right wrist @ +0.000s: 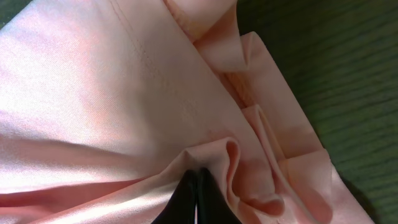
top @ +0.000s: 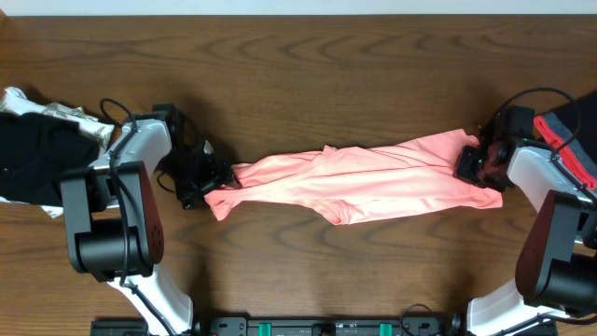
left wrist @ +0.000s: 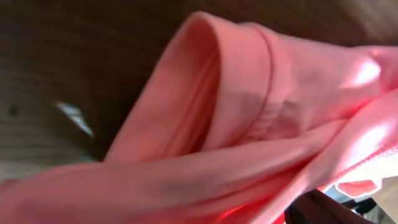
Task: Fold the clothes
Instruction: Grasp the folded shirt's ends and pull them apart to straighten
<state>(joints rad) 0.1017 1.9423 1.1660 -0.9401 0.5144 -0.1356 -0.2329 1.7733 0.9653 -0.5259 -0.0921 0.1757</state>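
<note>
The salmon-pink T-shirt [top: 359, 177] lies stretched in a long bunched band across the middle of the table, plain pink side showing; no lettering is visible. My left gripper [top: 207, 182] is at the shirt's left end, and pink fabric [left wrist: 236, 124] fills the left wrist view with a hemmed edge close to the lens; the fingers are mostly hidden. My right gripper [top: 474, 163] is at the shirt's right end. In the right wrist view its two black fingers [right wrist: 196, 186] are pressed together on a pinch of the pink fabric [right wrist: 124, 93].
The wooden table [top: 308, 75] runs under everything. A heap of black and white clothes [top: 37, 140] lies at the left edge. A dark and red garment [top: 574, 135] lies at the right edge behind the right arm.
</note>
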